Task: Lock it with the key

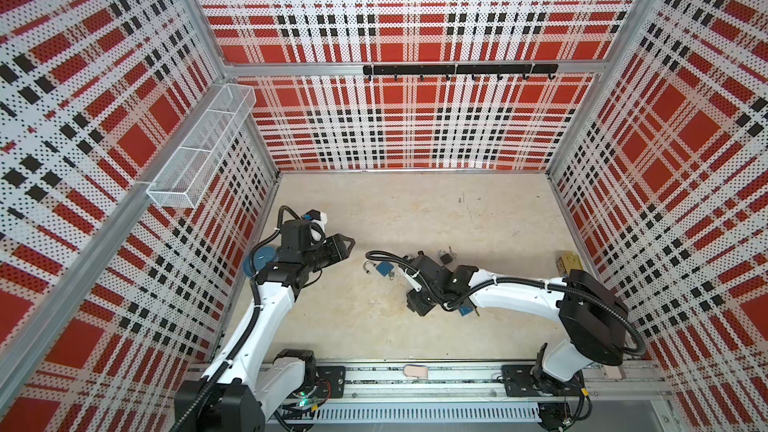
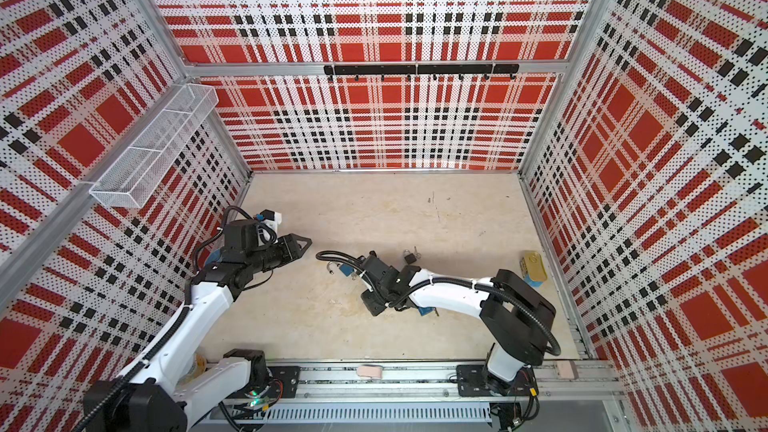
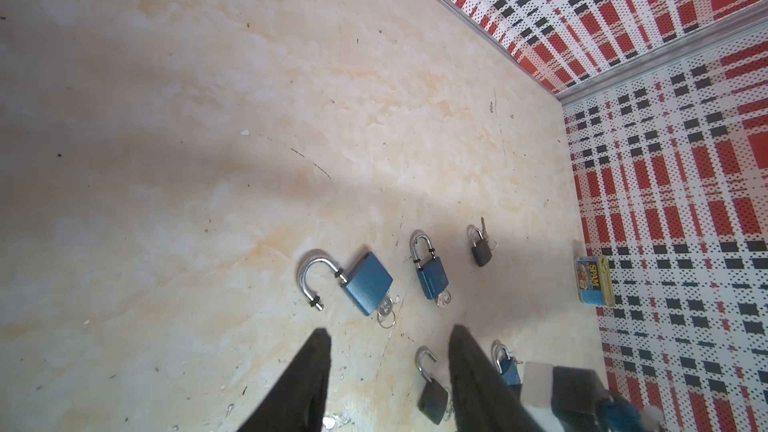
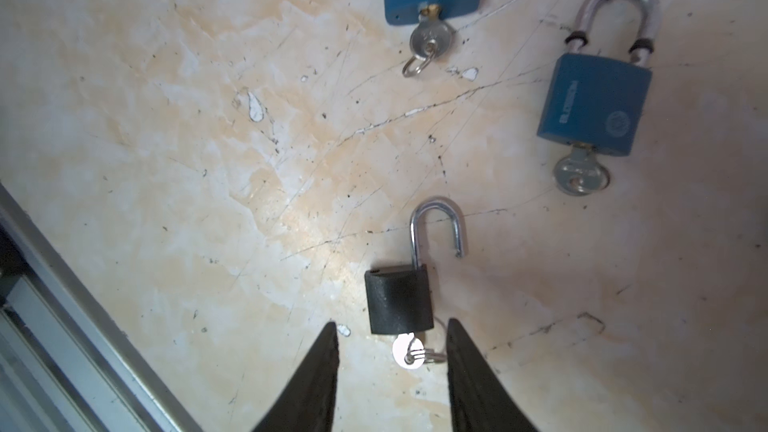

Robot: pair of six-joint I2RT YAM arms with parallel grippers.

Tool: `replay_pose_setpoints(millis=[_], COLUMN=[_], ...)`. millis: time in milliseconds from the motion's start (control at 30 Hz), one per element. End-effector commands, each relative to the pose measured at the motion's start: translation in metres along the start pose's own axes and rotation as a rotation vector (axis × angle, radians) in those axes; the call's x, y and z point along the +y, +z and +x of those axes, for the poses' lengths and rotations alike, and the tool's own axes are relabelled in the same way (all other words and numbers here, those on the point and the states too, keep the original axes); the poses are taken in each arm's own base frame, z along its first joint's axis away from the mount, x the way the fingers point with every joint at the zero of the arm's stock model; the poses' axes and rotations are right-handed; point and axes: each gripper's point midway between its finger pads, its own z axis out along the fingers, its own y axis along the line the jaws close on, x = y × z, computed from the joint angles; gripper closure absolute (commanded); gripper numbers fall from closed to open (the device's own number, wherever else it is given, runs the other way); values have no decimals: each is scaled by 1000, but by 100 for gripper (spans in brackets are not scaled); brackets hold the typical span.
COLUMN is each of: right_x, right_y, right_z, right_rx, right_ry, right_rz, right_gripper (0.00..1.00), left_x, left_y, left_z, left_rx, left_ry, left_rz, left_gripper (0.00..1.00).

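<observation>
A small black padlock (image 4: 398, 303) lies on the table with its shackle swung open. Its silver key (image 4: 408, 351) sticks out of its base, on a ring. My right gripper (image 4: 392, 322) is open, with one finger on each side of that key, touching neither key nor padlock. In both top views the right gripper (image 1: 417, 305) (image 2: 372, 305) points down at the table and hides this padlock. My left gripper (image 3: 389, 328) is open and empty, held above the table left of the locks (image 1: 347, 243). The black padlock (image 3: 432, 401) also shows in the left wrist view.
A large blue padlock (image 3: 368, 284) (image 1: 384, 270) with an open shackle lies nearby, key inserted. A blue padlock (image 4: 594, 105) with a shut shackle and a small dark padlock (image 1: 445, 257) lie further back. A Spam can (image 1: 569, 263) stands by the right wall. A wire basket (image 1: 199, 147) hangs on the left wall.
</observation>
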Motion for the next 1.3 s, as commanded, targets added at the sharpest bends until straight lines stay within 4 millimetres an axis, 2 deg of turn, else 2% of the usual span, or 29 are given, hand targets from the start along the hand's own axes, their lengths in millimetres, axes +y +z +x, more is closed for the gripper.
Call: replay_pose_setpoints(millis=[0,167,467,900,1267], right_x=[2,8,9,4,0], right_y=[9,18,28,33,37], right_z=[9,14,16,8,16], right_rx=[28,57,83,101,151], right_ry=[-35,-60,-79,-70,-121], right_rz=[20,21,43,130,200], right_gripper=[56,56,59,59,62], left_x=[-2,-2,-2,-3,-3], left_y=[-4,-3,-3,0,2], left_z=[0,-1,-2,-3,-3], left_rx=[-3,-1,-2,2,3], left_ry=[-13,-14,-17,-25,-26], left_rz=[17,15,25,38,42], left_gripper=[50,50,50,50,51])
